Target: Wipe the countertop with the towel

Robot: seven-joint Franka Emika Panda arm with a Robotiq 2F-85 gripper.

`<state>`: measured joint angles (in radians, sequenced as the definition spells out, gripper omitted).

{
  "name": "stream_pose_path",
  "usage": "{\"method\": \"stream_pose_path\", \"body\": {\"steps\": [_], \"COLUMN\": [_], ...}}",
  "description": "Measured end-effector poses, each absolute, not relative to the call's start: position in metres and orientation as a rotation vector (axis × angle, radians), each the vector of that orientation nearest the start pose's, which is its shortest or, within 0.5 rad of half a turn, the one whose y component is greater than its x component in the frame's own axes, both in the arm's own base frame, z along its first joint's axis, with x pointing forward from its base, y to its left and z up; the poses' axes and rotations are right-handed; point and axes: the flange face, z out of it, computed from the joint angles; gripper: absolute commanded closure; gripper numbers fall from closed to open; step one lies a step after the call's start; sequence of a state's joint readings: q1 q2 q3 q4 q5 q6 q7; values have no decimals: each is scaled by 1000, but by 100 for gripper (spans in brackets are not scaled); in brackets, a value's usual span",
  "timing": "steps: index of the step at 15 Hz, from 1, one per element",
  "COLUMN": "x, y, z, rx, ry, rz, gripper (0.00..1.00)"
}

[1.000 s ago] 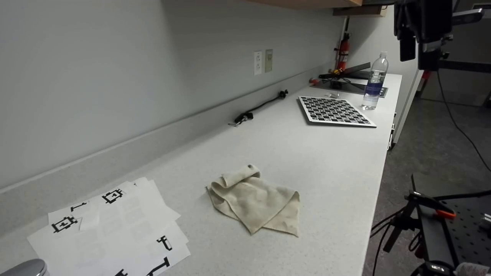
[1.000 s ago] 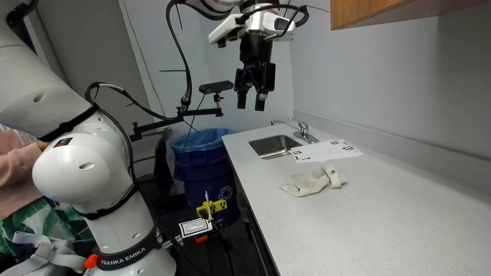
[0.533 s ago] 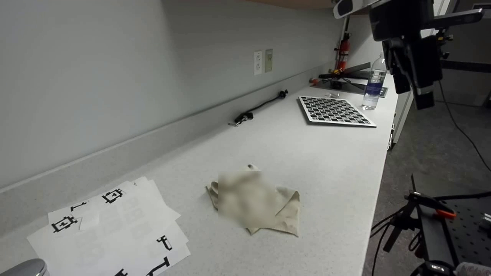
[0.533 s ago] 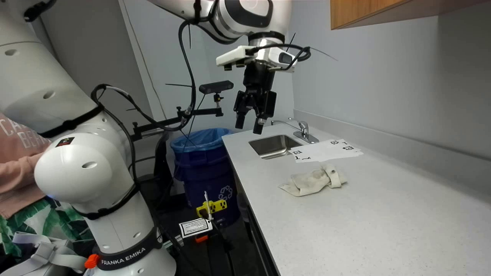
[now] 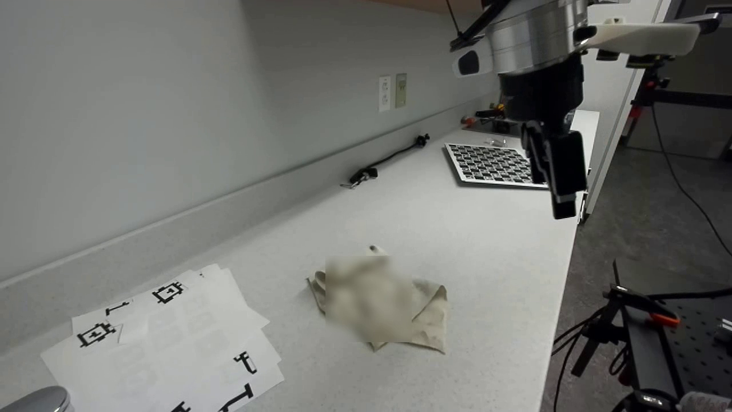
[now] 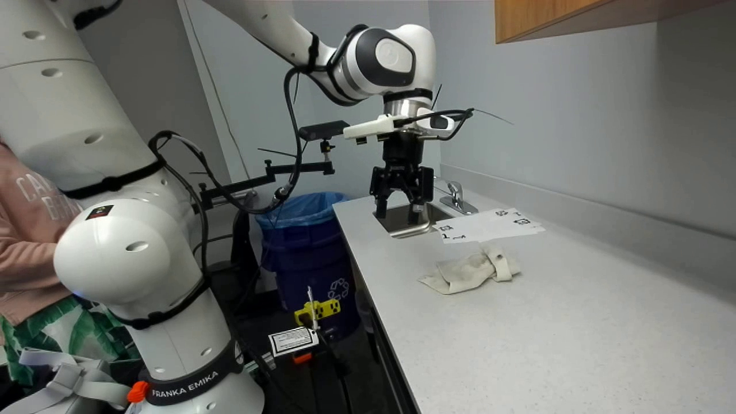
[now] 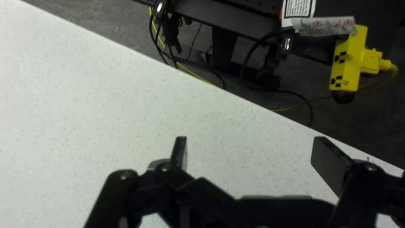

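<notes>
The towel (image 6: 467, 272), a wrinkled beige cloth with a folded-over end, lies on the pale countertop (image 6: 552, 339) in both exterior views. Its middle looks blurred in an exterior view, where a crumpled corner of the towel (image 5: 430, 326) shows plainly. Above the countertop and clear of the towel hangs my gripper (image 6: 398, 211), pointing down with its fingers spread and nothing between them. In the wrist view the black fingers (image 7: 329, 161) stand wide apart over bare speckled countertop (image 7: 126, 104) near its edge. No part of the towel shows there.
White marked papers (image 5: 171, 337) lie beside the towel, with a sink (image 6: 411, 230) and faucet (image 6: 455, 198) beyond. A checkered board (image 5: 494, 165) and a black cable (image 5: 394, 155) rest farther along the countertop. A wooden cabinet (image 6: 575, 20) overhangs it. A yellow power outlet block (image 7: 348, 60) is past the edge.
My arm has come down, bringing the gripper lower and nearer countertop height, and its fingers now point more straight down. They have stayed spread. The towel has not moved.
</notes>
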<state>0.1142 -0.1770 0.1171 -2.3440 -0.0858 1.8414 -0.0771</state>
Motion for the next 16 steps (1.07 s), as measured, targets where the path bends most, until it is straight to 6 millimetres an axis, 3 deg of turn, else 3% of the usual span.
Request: {"method": "stream_pose_path", "body": {"steps": [4,8,16], "x": [456,482,486], "y": [102,109,109], "z": [364,366,369], "rx": [-3241,-3260,-3261], "ry": [-639,-628,-624], "rz": [382,259,250], "gripper": [0,0,0]}}
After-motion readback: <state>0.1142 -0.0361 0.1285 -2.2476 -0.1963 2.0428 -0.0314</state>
